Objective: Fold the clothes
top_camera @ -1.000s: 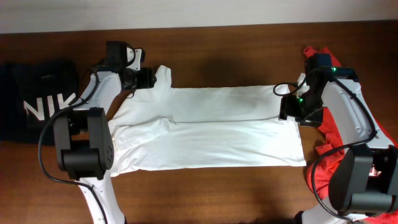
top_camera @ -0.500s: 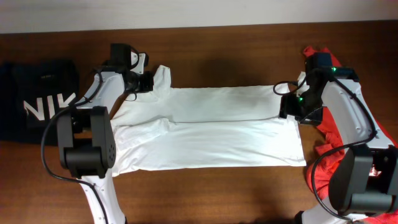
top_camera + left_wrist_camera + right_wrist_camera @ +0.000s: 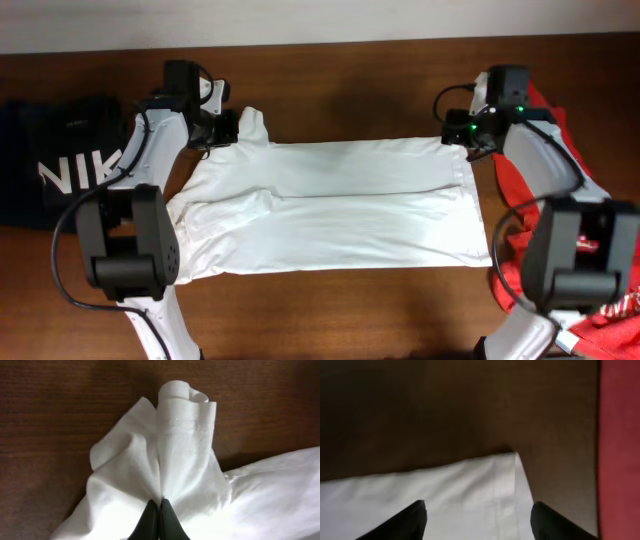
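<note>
The clothes (image 3: 340,215), a white T-shirt, lie spread across the brown table with the hem to the right. Its far sleeve (image 3: 255,125) is bunched up. My left gripper (image 3: 232,128) is shut on that sleeve. In the left wrist view the gripper (image 3: 160,506) pinches a ridge of white cloth, and the sleeve cuff (image 3: 187,410) curls beyond the tips. My right gripper (image 3: 462,137) hangs open over the far right hem corner (image 3: 512,460). In the right wrist view that gripper (image 3: 481,516) has its fingers (image 3: 415,517) spread wide over the cloth, holding nothing.
A black shirt with white letters (image 3: 62,160) lies at the left edge. A red shirt (image 3: 525,185) lies under and beside the right arm, and it shows again (image 3: 620,445) in the right wrist view. Bare wood (image 3: 350,90) runs along the far side.
My left gripper has shut on the sleeve and bunched it. My right arm has moved from the middle of the hem to the far right corner, still open.
</note>
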Controlling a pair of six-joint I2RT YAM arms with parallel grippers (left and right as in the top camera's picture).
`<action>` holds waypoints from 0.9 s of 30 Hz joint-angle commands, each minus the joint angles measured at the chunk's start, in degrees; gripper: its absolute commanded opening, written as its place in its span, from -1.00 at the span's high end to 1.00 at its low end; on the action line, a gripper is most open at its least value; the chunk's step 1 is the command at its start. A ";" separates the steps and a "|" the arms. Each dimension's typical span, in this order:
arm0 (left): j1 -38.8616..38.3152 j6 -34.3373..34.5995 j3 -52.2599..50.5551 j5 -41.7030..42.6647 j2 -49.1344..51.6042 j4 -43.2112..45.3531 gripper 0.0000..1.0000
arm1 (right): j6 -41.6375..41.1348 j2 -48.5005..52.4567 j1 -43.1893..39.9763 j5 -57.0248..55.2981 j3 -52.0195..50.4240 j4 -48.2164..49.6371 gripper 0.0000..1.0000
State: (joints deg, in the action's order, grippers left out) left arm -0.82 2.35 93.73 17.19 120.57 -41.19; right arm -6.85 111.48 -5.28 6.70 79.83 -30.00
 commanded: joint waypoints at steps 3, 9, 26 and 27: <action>0.24 -0.46 0.92 -0.07 -1.25 -1.79 0.99 | 0.42 8.13 -0.37 -5.73 0.48 8.68 -0.37; 0.24 -0.46 0.92 -0.66 -1.22 -2.21 0.99 | -0.68 12.22 -0.37 -6.12 0.48 11.85 0.30; 1.49 -0.46 0.94 -0.44 -11.91 -24.09 0.99 | -1.53 7.15 -1.16 -7.45 26.88 -42.29 0.92; 1.46 -0.46 0.90 -0.44 -11.89 -26.97 0.99 | -1.51 7.15 -1.49 -7.45 26.88 -46.03 0.92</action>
State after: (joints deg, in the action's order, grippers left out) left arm 0.40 2.37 94.02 16.97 109.86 -64.69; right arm -7.75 119.59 -5.67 0.21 105.89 -71.88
